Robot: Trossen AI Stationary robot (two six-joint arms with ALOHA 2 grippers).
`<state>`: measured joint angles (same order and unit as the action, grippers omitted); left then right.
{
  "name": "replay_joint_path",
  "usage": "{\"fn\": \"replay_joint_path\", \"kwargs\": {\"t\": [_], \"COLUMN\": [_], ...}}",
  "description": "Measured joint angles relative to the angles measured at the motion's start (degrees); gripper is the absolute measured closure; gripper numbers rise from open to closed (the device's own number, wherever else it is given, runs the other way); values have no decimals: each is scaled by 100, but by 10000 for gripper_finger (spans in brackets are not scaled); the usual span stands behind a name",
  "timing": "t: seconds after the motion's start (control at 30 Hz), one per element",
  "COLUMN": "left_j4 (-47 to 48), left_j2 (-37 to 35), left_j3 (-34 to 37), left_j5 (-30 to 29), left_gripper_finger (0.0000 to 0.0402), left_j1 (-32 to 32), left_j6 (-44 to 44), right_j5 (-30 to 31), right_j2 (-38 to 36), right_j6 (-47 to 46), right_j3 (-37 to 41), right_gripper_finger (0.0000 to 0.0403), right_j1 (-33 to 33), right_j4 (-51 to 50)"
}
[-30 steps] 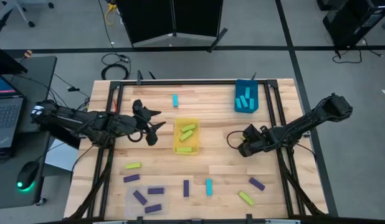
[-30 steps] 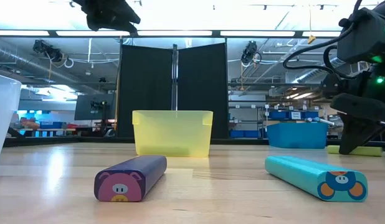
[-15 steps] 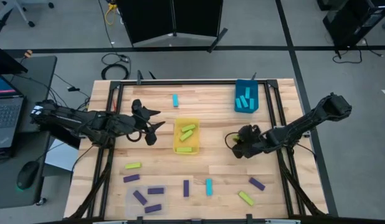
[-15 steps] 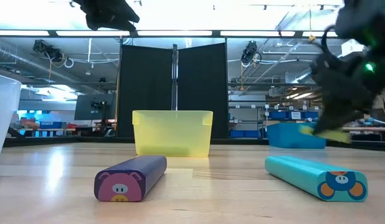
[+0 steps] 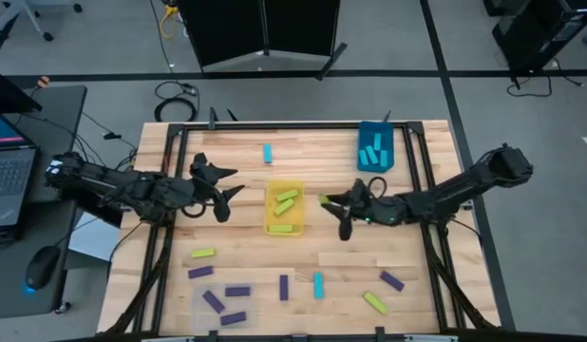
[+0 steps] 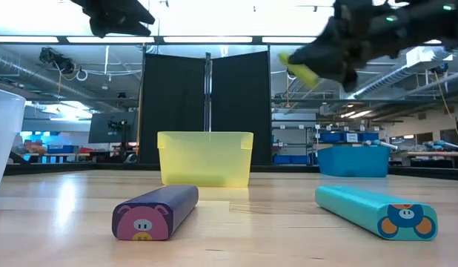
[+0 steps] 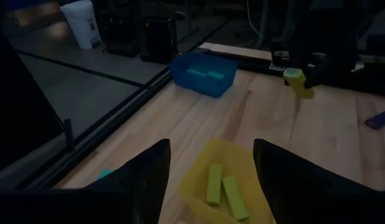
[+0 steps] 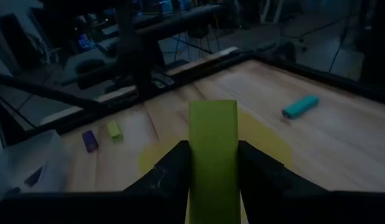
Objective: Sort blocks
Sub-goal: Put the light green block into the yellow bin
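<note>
While the right gripper [image 5: 333, 202] is clamped on a yellow-green block [image 8: 212, 149] just beside the yellow bin [image 5: 270, 226], it should travel fully over the rim before releasing; the left gripper [image 5: 223, 182] waits nearby, jaws apart.

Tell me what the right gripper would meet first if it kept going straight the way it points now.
Probably the yellow bin. The right gripper, shut on a yellow-green block, points toward it from above table height, so it might pass over the rim; depth is unclear.

One yellow-green block [image 8: 212, 149] hangs in the air beside the yellow bin [image 5: 284, 226], which holds three more. Cyan blocks [image 5: 373, 153] fill the blue bin [image 5: 363, 163]. Purple, cyan and yellow-green blocks [image 5: 237, 291] lie flat, scattered on the near surface [image 5: 331, 260].
</note>
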<state>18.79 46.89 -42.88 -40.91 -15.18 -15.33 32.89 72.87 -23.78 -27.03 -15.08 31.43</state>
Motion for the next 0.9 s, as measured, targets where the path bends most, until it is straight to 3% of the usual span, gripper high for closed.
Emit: {"fn": "replay_joint_path", "kwargs": {"t": [0.33, 0.6, 0.67, 0.8, 0.9], "left_j4": [-348, -375, -376, -367, -346], "left_j2": [-135, -133, -133, -133, -132], "left_j3": [546, 661, 661, 661, 661], "left_j5": [-112, -120, -120, -120, -118], "left_gripper_finger": [165, 165, 165, 165, 165], "left_j1": [0, 0, 0, 0, 0], "left_j6": [-436, -767, -767, -767, -771], "right_j5": [-604, -861, -883, -879, -876], "right_j2": [1858, 3079, 3280, 3397, 3289], "right_j6": [893, 624, 516, 490, 588], "right_j3": [-1968, -3103, -3250, -3298, -3298], "right_gripper_finger": [287, 286, 258, 160, 117], "right_j1": [454, 790, 819, 850, 853], "right_j4": [-305, -1336, -1460, -1535, -1567]}}
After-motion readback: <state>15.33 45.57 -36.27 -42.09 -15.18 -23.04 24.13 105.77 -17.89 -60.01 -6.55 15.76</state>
